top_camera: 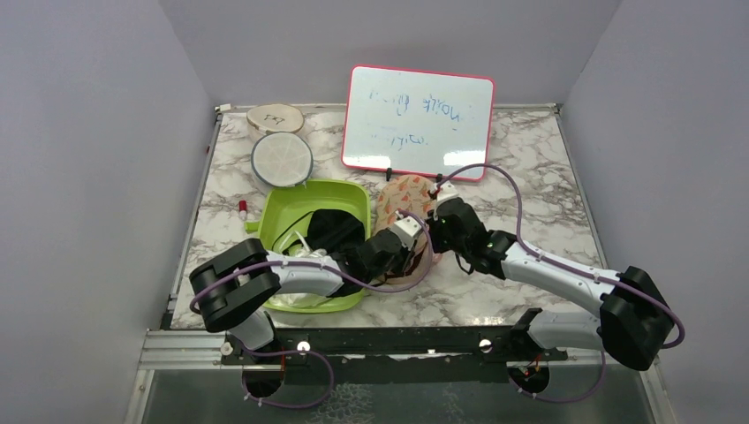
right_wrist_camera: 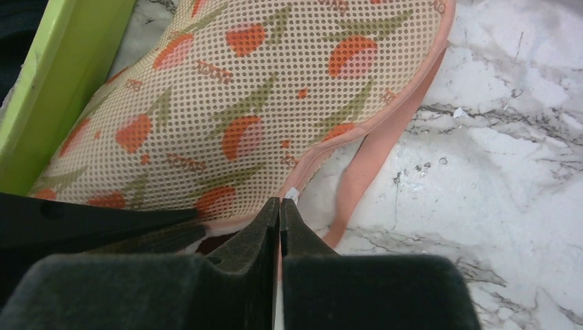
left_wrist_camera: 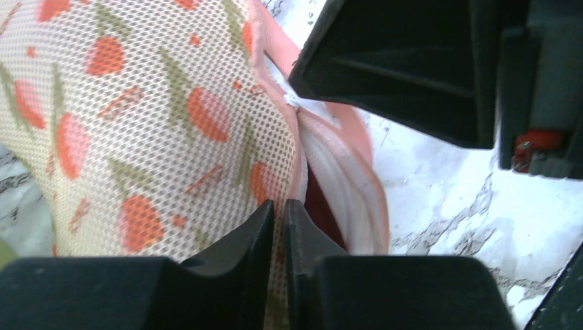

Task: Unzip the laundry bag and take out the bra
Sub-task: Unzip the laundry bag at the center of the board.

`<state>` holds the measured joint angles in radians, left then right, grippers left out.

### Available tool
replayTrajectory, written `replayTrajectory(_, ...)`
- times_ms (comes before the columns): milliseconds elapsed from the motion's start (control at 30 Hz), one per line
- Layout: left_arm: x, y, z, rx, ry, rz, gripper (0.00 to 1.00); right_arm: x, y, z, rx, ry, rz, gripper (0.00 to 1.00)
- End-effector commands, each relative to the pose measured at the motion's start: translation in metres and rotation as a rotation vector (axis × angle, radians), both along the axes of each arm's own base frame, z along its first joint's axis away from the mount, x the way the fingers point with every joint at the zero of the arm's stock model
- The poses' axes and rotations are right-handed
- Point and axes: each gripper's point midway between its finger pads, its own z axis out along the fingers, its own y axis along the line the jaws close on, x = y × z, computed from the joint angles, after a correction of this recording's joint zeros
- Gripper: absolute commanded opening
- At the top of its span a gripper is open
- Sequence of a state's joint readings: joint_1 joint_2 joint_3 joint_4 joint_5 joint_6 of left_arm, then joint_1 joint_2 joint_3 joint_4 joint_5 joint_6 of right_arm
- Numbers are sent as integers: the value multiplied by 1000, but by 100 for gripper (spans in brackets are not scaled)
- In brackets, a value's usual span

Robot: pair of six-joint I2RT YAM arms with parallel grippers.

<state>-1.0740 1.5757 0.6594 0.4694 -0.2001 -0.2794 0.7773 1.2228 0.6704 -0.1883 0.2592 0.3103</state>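
The green tub (right_wrist_camera: 48, 96) stands at the left, and the laundry bag (left_wrist_camera: 137, 124) lies flat on the marble table (right_wrist_camera: 515, 172) just beside it. The left gripper (left_wrist_camera: 278, 210) has its jaws clenched on the bag's mesh panel at the edge of the opening. To the right of that pinch the seam gapes, showing white lining and a sliver of the maroon bra (left_wrist_camera: 317, 206), which is inside the bag and beside the left jaws, not between them. Further right, the right gripper (right_wrist_camera: 280, 205) has its jaws pressed together at the white zipper tab (right_wrist_camera: 292, 194). I judge the tab gripped, though the contact is mostly hidden. In my judgement the unzipping is part done. Next I would draw the tab along the seam while the left gripper anchors the fabric.
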Motion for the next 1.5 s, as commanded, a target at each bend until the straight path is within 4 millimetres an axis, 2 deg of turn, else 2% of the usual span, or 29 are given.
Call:
replayTrajectory(0,0,14,5,-5,-17,45,2,-11,5,5,67,66,-16,1)
replayTrajectory(133,-11,13,10,-33,15,4,0,-21,1,-6,61,129,-35,2)
replayTrajectory(267,-21,13,17,-66,39,-29,0,-25,-8,-8,-8,161,-40,18)
replayTrajectory(400,-22,17,23,-76,43,-19,0,-16,-11,6,-55,98,17,38)
replayTrajectory(500,-20,20,25,-76,31,-15,0,4,-8,40,-35,-32,54,46)
replayTrajectory(567,-23,14,31,-78,24,-62,0,13,-1,66,-34,-134,147,50)
replayTrajectory(600,-25,9,35,-81,24,-93,7,18,-2,78,-60,-193,175,51)
replayTrajectory(667,-26,-1,40,-81,38,-126,29,33,-19,100,-92,-294,96,56)
replayTrajectory(700,-27,-5,42,-84,46,-136,36,42,-35,112,-72,-311,-1,58)
replayTrajectory(800,-29,-22,45,-95,34,-172,57,51,-63,154,50,-334,-140,53)
replayTrajectory(900,-25,-34,38,-60,9,-167,59,44,-82,183,90,-391,-233,52)
replayTrajectory(967,-22,-41,32,-41,2,-156,55,38,-95,192,92,-428,-274,52)
replayTrajectory(1033,-17,-44,22,-17,-4,-127,54,30,-105,196,85,-447,-294,52)
replayTrajectory(1133,-7,-44,6,49,-36,-89,53,18,-109,196,88,-443,-270,51)
replayTrajectory(1167,-4,-43,6,65,-57,-73,51,14,-109,194,90,-437,-256,51)
replayTrajectory(1233,1,-40,-13,125,-68,-45,46,6,-107,188,99,-422,-225,51)
replayTrajectory(1367,8,-31,-31,193,-82,5,42,-3,-100,171,116,-386,-170,51)
replayTrajectory(1467,13,-14,-37,260,-98,57,27,-6,-89,155,104,-338,-99,56)
